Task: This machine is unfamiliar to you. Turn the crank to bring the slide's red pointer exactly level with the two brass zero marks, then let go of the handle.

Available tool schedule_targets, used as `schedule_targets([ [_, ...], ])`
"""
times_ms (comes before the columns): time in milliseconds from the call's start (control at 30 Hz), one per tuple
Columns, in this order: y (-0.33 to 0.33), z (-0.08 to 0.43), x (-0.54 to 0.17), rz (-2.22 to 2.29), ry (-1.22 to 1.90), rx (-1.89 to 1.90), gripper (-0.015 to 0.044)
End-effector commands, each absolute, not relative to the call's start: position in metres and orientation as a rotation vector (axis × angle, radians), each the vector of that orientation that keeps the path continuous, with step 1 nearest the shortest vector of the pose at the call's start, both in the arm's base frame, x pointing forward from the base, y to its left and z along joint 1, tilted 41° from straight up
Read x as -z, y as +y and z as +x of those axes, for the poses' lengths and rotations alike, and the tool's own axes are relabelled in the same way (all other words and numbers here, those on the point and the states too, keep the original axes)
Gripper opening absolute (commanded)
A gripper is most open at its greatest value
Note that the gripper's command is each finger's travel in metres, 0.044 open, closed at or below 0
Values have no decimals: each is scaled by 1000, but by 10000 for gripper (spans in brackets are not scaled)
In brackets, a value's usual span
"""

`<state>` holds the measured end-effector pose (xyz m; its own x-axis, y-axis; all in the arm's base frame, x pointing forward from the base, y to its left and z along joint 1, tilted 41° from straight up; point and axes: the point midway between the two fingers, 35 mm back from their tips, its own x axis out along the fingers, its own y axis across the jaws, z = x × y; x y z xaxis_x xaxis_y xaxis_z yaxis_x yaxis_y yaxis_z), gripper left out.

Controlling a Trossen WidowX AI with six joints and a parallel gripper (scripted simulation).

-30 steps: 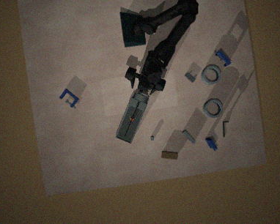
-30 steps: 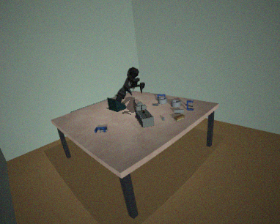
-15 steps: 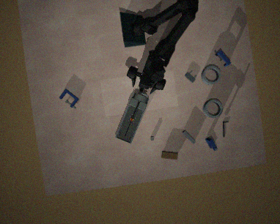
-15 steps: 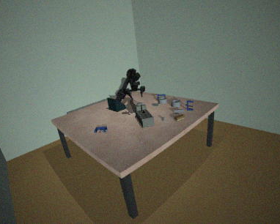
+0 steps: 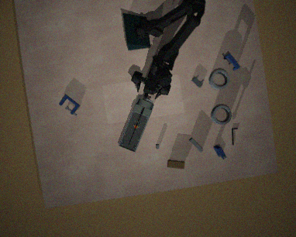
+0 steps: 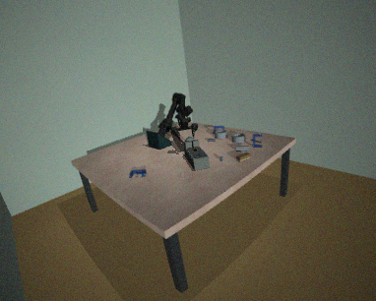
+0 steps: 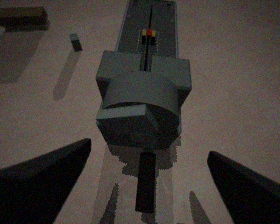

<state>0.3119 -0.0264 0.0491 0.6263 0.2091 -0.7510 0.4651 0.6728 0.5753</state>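
Note:
The grey slide machine stands on the table, its slotted top facing up. In the wrist view, the red pointer sits at the slot between two brass marks, one left and one right. It looks about level with them; a small offset cannot be told. The round grey crank hub is at the machine's near end, and a black handle sticks out below it. My gripper is open at this end, its fingers wide on either side of the handle's line, holding nothing.
A brown block and a small grey peg lie beside the machine. Two grey rings and blue brackets stand farther right. Another blue bracket lies left. A dark green panel stands near the arm.

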Motion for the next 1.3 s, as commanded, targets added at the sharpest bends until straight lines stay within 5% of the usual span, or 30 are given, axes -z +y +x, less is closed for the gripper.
schedule_targets([
  [0,-24,310,-43,852,913,177,440],
  [1267,15,309,2,855,914,175,440],
])
